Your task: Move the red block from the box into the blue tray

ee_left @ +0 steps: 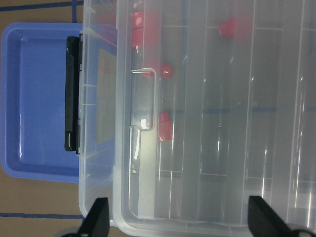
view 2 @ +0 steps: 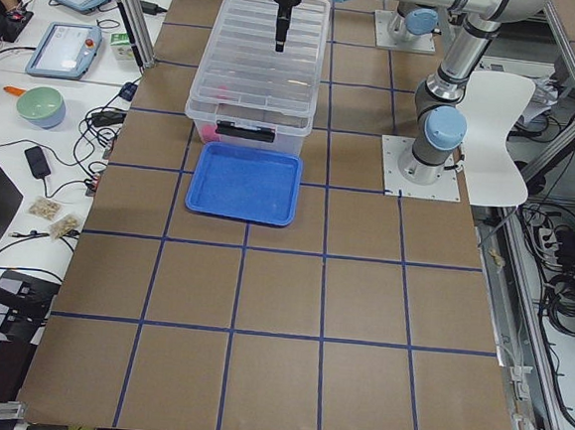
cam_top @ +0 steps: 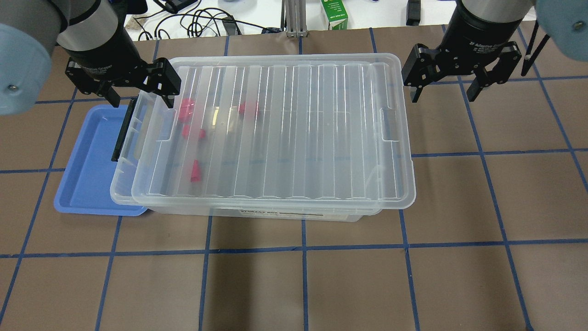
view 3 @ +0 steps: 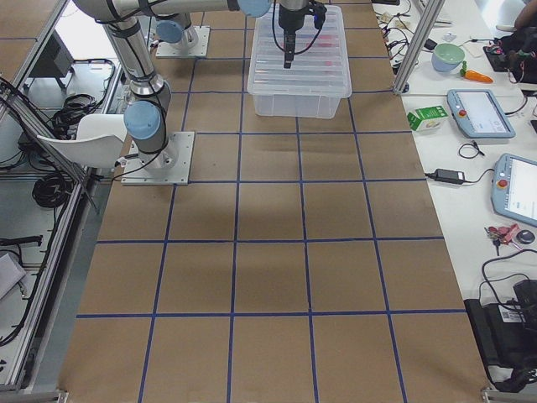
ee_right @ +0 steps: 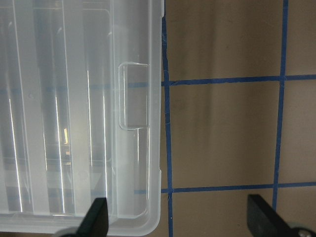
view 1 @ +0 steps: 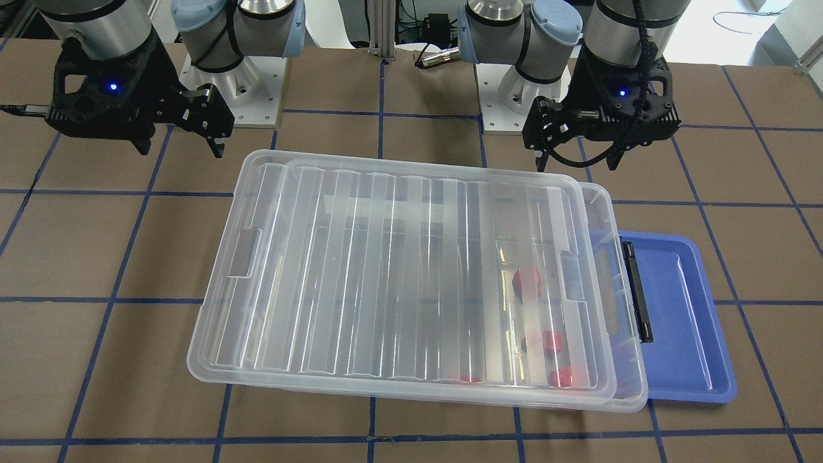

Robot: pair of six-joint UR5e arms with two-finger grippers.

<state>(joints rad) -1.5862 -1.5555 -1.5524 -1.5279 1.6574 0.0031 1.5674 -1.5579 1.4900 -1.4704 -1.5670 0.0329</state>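
The clear box (cam_top: 285,214) stands mid-table with its ribbed lid (cam_top: 294,128) lying on top, shifted a little off the black latch (cam_top: 121,131) end. Several red blocks (cam_top: 186,110) lie inside near that end, seen through the lid, also in the left wrist view (ee_left: 163,126). The blue tray (cam_top: 87,156) lies beside the latch end, partly under the box. My left gripper (cam_top: 140,94) is open and empty above the box's latch end. My right gripper (cam_top: 443,94) is open and empty above the table just off the box's other end.
The brown table carries a blue tape grid (cam_top: 303,248). A green carton (cam_top: 334,14) and cables (cam_top: 197,20) lie beyond the far edge. The arm bases (view 1: 238,90) stand on the robot's side of the box.
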